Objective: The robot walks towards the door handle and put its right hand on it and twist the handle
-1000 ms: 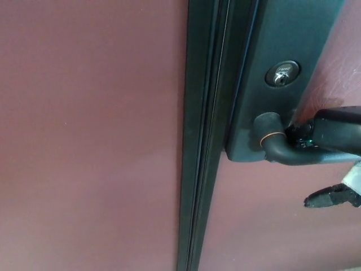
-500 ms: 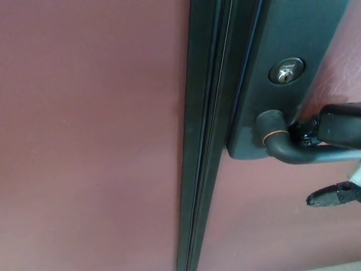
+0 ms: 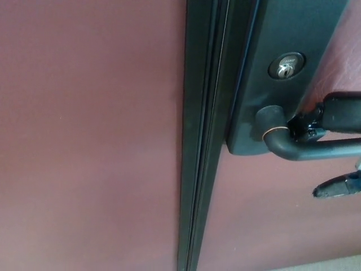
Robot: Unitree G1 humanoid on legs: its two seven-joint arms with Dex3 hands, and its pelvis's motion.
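Observation:
The dark lever door handle [image 3: 316,149] juts out to the right from a dark backplate [image 3: 282,28], roughly level. My right hand [image 3: 340,116] comes in from the right edge. One black finger [image 3: 344,112] lies on top of the lever near its pivot. The thumb [image 3: 335,185] hangs below the lever with a gap between them. The hand is open, straddling the handle, and most of it is cut off by the picture's edge. My left hand is out of sight.
A silver keyhole [image 3: 286,66] sits in the backplate above the handle. A dark vertical door edge strip [image 3: 203,135] splits two reddish-brown panels [image 3: 90,135]. A sliver of pale floor [image 3: 338,264] shows at the bottom right.
The lever is still nearly level. My right hand has slid a little to the right, and the thumb now sits further right and higher.

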